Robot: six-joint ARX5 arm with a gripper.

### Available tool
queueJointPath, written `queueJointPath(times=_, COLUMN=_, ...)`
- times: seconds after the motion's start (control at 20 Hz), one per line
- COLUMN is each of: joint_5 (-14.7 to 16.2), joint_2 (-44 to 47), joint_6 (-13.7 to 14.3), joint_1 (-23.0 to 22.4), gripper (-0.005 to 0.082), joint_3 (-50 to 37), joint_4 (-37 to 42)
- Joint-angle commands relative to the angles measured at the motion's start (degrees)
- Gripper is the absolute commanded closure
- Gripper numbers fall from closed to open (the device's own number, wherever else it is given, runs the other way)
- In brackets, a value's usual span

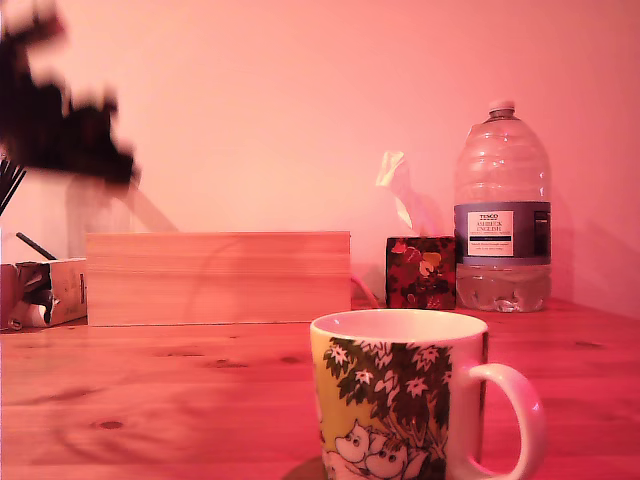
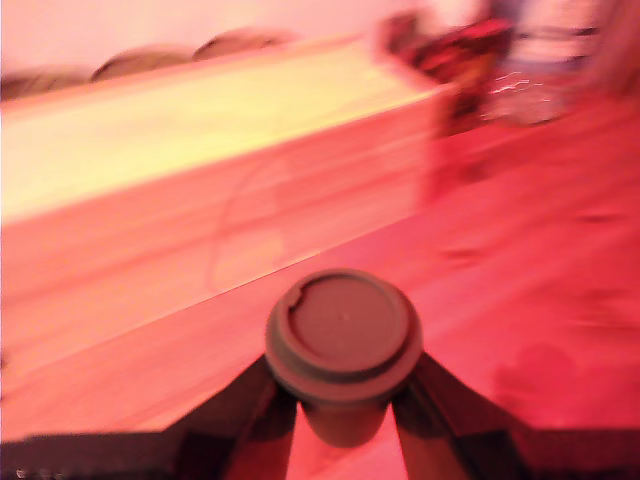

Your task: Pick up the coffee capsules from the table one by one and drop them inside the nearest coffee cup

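One coffee capsule (image 2: 342, 345) is clamped between the gripper (image 2: 343, 420) fingers, raised above the table (image 2: 540, 290), rim facing the wrist camera, axis along the fingers. Coffee cup (image 1: 400, 400) stands upright.

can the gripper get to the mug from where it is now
Probably yes. The gripper, shut on a capsule, is up high at the exterior view's upper left. The mug stands open-topped on the table, nothing above it or between them but the low wooden box.

The exterior view sits low on the table (image 1: 150, 400) facing the wall; both views share the wooden box (image 1: 218, 278).
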Motion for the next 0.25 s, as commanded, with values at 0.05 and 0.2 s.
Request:
queueJointPath(times=0.05, joint_5=0.0, joint_2=-3.28, joint_6=0.24, joint_1=-1.77, gripper=0.0697, joint_3=-0.7, joint_4=-4.26)
queueJointPath(times=0.2, joint_5=-0.42, joint_2=-4.76, joint_6=0.24, joint_1=-3.1, gripper=0.0697, joint_3=-0.7, joint_4=-6.27)
